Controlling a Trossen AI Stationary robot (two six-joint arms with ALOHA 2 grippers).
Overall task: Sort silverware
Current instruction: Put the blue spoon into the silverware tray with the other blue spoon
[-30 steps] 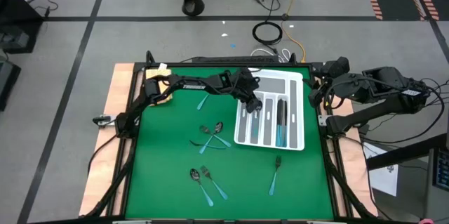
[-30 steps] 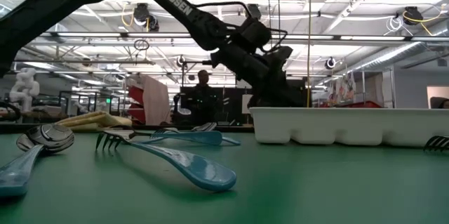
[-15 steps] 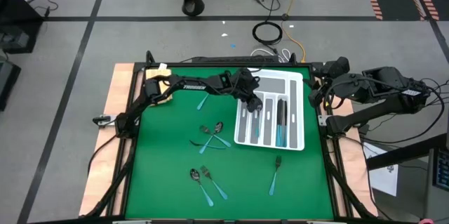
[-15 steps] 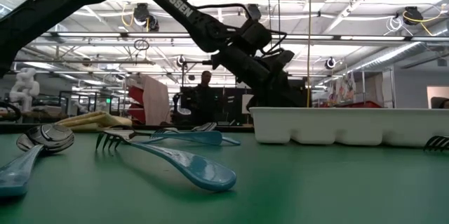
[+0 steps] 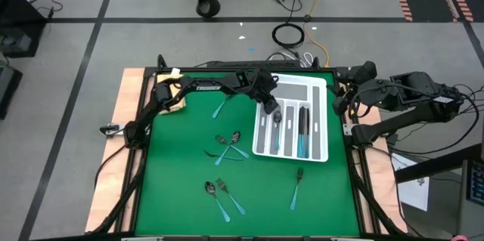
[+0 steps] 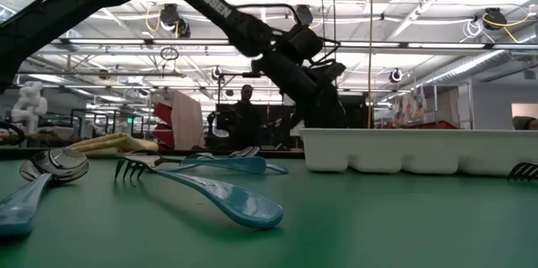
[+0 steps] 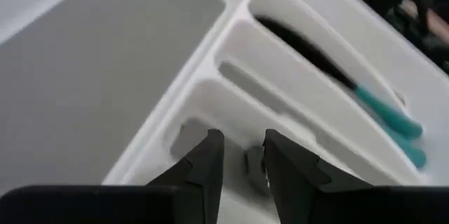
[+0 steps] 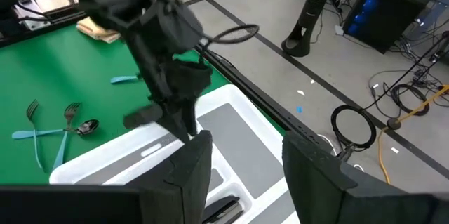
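Note:
The white organiser tray (image 5: 301, 90) sits at the table's far right, with several pieces of silverware in its slots, among them teal-handled knives (image 5: 304, 131) and a spoon (image 5: 277, 117). Loose silverware lies on the green mat: one piece (image 5: 219, 109), a crossed cluster (image 5: 229, 146), a spoon and fork (image 5: 219, 194), and a fork (image 5: 296, 185). My left gripper (image 5: 269, 107) hovers open over the tray's left slots (image 7: 243, 157), and nothing is between its fingers. My right gripper (image 8: 242, 168) waits open beyond the table's right edge (image 5: 342, 103).
A folded yellow cloth (image 5: 172, 94) lies at the far left corner under the left arm. In the low view, a spoon and forks (image 6: 202, 186) lie in front of the tray (image 6: 412, 150). A person stands in the room behind (image 6: 245, 108).
My left gripper has stayed at about the same height over the tray and drawn back toward the table's far left. A spoon now lies uncovered in the slot below it. My right arm has kept still.

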